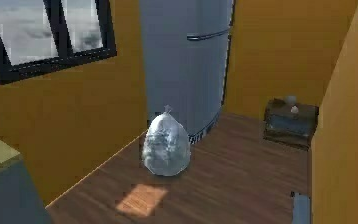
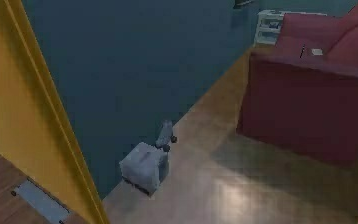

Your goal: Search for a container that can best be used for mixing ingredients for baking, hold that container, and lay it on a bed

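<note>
On the dark low stand (image 1: 290,125) at the far right of the forward view sits a small pale blob (image 1: 293,108). It is my only candidate for the mixing container, and I cannot tell from here whether it is a bowl at all. So I judge that I am at the search step, with the container's place not yet settled. I cannot tell what state the gripper is in either, so I will plan nothing around it yet.

To search well, I would turn the base a little to the right and drive slowly toward that stand until the blob takes a clear shape. The tall grey fridge (image 1: 187,60) stands at the far middle. A knotted silver rubbish bag (image 1: 167,145) sits on the wooden floor just in front of it, near my line. I would pass to the right of the bag, well apart from it, and mind the orange wall close on the right.

Out to the arm side, past an orange door frame (image 2: 27,110) and a blue wall (image 2: 137,70), I see a dark red piece of furniture (image 2: 307,90) at the far right. It may be the bed, so I would remember that doorway. A small grey box (image 2: 144,165) lies on the floor near the blue wall and would need avoiding.
</note>
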You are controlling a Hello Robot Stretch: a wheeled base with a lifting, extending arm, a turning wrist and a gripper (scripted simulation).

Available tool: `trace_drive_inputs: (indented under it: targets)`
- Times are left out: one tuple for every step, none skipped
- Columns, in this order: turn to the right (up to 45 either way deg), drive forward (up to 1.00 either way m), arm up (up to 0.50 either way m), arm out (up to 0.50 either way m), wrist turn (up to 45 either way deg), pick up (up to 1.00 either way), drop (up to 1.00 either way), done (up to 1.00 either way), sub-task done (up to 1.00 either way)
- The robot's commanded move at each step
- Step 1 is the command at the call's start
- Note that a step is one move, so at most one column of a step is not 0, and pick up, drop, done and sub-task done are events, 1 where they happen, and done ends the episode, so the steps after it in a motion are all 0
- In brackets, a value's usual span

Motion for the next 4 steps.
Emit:
trace_drive_inputs:
  targets:
    - [-45.0, 0.00, 0.00, 0.00, 0.0, 0.00, 0.00, 0.00, 0.00]
    - [-12.0, 0.00, 0.00, 0.00, 0.0, 0.00, 0.00, 0.00, 0.00]
    - [0.0, 0.45, 0.00, 0.00, 0.0, 0.00, 0.00, 0.00, 0.00]
    - [-45.0, 0.00, 0.00, 0.00, 0.0, 0.00, 0.00, 0.00, 0.00]
